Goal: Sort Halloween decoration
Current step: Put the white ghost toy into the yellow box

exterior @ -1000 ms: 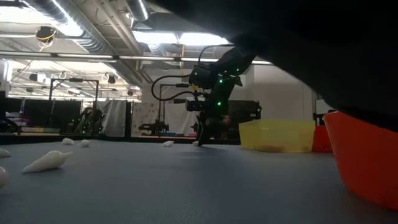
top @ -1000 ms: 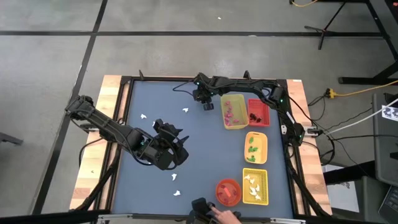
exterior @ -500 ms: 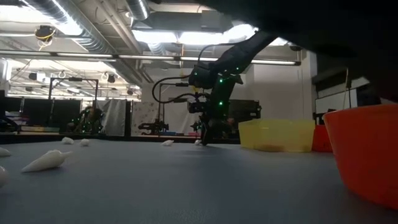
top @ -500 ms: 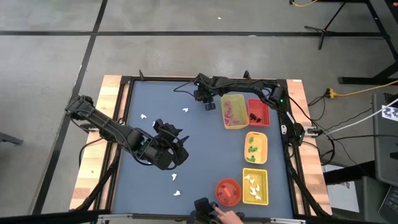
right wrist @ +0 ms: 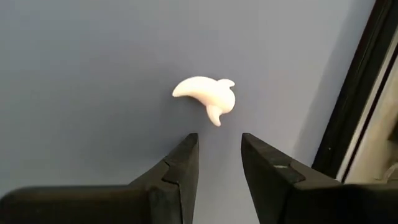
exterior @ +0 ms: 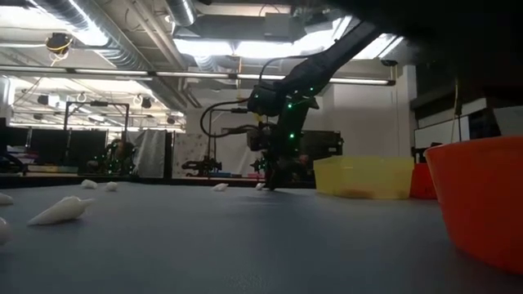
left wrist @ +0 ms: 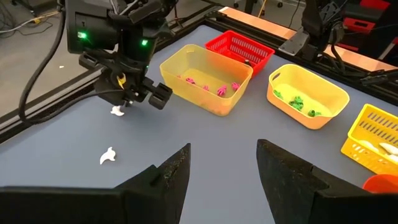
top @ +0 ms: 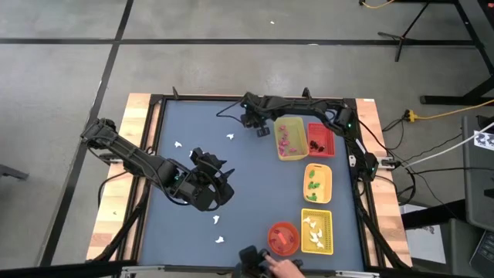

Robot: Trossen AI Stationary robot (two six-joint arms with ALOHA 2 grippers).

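Observation:
Small white ghost pieces of the Halloween decoration lie flat on the blue table: one (top: 230, 138) mid-far, one (top: 177, 144) at the left, two (top: 217, 221) near the front. My right gripper (top: 260, 131) stands open by the far edge, pointing steeply down. Just past its fingertips (right wrist: 219, 152) lies another white ghost (right wrist: 205, 94), untouched, also seen under that gripper (left wrist: 117, 111). My left gripper (top: 218, 191) hovers open above the table's middle left with nothing between its fingers (left wrist: 222, 165).
Along the right side stand a yellow tray with pink bits (top: 279, 151), a red tray (top: 330, 142), a yellow tray with green bits (top: 327, 184) and a yellow mesh tray with white ghosts (top: 327, 232). A red-orange bowl (top: 272, 232) sits beside it. A person's hand (top: 282, 268) shows at the near edge.
My right gripper has stayed over the ghost at the far edge and has rolled and tipped a little at the wrist. In the low view a dark shape close to the camera has drawn back and now leaves more of the bowl in sight.

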